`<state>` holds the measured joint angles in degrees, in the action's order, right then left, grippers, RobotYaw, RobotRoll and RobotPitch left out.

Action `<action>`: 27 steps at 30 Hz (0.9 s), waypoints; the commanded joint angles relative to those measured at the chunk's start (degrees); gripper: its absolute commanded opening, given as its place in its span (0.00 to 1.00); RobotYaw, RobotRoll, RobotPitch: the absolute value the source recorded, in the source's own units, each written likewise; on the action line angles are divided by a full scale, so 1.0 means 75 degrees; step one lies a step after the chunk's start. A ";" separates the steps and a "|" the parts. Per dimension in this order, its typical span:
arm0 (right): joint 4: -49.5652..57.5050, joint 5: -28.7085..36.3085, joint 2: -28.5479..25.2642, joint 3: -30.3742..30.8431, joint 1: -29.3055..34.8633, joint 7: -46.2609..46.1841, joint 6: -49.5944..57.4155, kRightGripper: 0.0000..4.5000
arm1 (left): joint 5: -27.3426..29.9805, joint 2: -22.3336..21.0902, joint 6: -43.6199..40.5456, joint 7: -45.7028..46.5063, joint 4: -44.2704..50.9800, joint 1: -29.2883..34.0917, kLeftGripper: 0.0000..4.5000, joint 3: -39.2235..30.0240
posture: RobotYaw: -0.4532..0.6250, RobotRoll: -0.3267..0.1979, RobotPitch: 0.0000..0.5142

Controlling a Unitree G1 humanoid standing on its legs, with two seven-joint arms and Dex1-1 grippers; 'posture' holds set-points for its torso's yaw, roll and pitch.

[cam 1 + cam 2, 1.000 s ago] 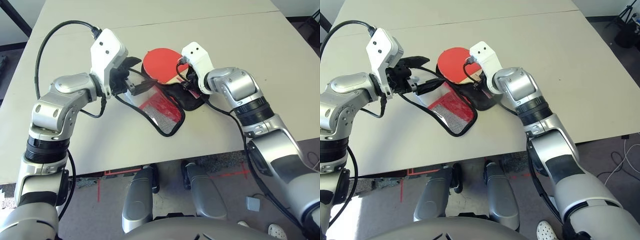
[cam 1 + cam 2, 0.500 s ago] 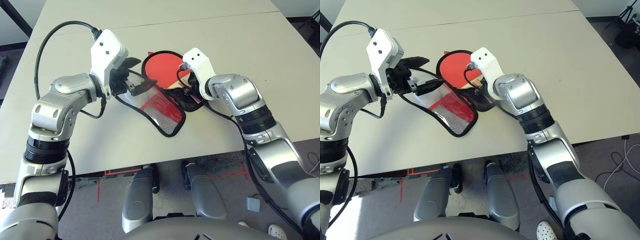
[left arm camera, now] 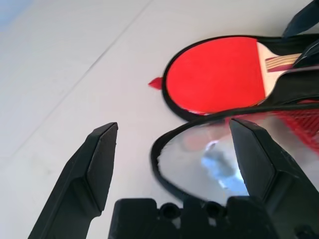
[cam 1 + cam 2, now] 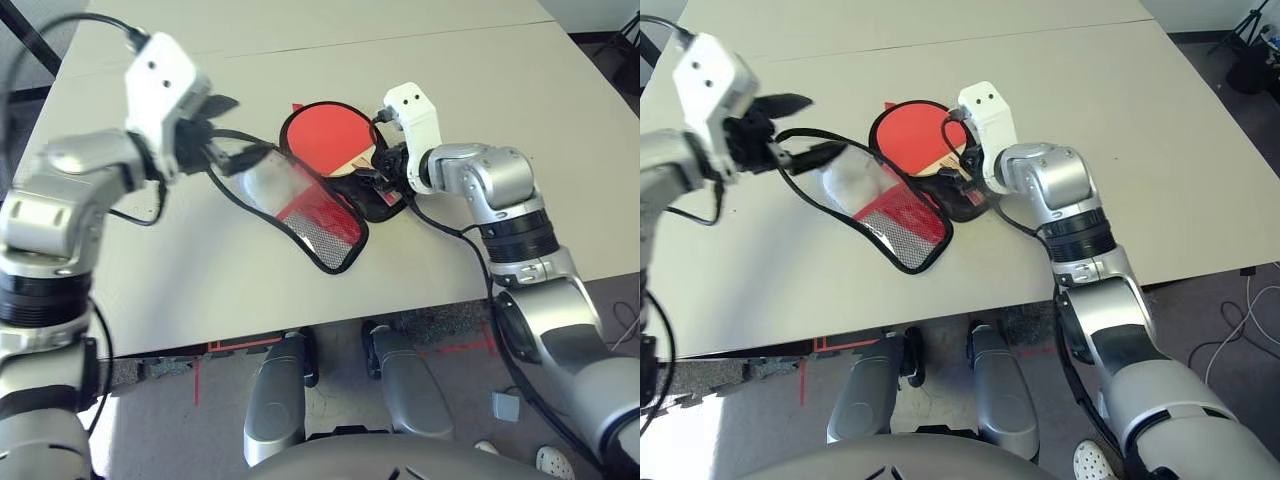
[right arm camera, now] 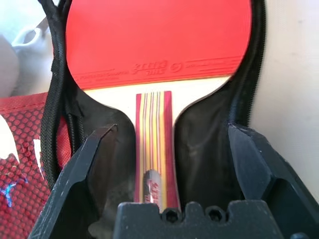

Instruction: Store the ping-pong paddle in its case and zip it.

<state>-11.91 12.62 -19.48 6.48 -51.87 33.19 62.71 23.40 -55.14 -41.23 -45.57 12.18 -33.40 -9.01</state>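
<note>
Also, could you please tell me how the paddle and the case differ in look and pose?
The ping-pong paddle is rigid with a plain red face, while the case is soft, with black edging and mesh. The paddle lies in one half of the case; the case lies spread open, its other half folded out beside the paddle. Both show red.

pale table [image 4: 450, 150] | grey floor [image 4: 1200, 360] | red floor tape [image 4: 803, 382] | sunlit patch [image 4: 685, 440]

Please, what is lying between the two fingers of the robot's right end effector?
The striped wooden handle of the red ping-pong paddle lies between the right end effector's open fingers, as the right wrist view shows.
</note>
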 commanded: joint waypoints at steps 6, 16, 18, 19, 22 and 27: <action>-0.0028 0.0530 -0.0509 -0.0574 -0.0026 0.0565 -0.0140 0.99 | -0.0315 -0.0736 0.0265 -0.0305 -0.0468 0.1282 1.00 -0.0601 | 0.54 0.62 0.48; -0.0345 0.0742 -0.0572 -0.1231 -0.0115 0.0352 -0.0656 0.99 | -0.0470 0.0116 0.0086 -0.0170 0.0356 0.1227 1.00 0.0690 | 0.52 0.62 0.47; -0.0458 0.0767 -0.0523 -0.1436 -0.0126 0.0251 -0.1025 0.99 | -0.0476 0.0457 0.0014 -0.0141 0.0512 0.0928 1.00 0.1022 | 0.51 0.62 0.47; -0.0519 0.0792 -0.0493 -0.1566 -0.0124 0.0222 -0.1329 0.99 | -0.0420 0.0641 -0.0077 -0.0128 0.0584 0.0785 1.00 0.1136 | 0.51 0.62 0.47; -0.0888 0.0844 -0.0701 -0.1638 -0.0234 0.0528 -0.1688 0.99 | -0.0315 0.1586 -0.0341 0.0082 0.0693 0.0123 1.00 0.1702 | 0.50 0.62 0.47; -0.1566 0.0836 -0.0972 -0.1891 -0.0259 0.0743 -0.2622 0.99 | -0.0470 0.3185 -0.0431 0.0567 0.0470 -0.0570 1.00 0.2480 | 0.48 0.62 0.46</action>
<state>-21.75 18.45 -25.98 -5.82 -53.59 38.11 45.89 20.22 -32.01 -43.84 -42.31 15.78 -37.64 7.98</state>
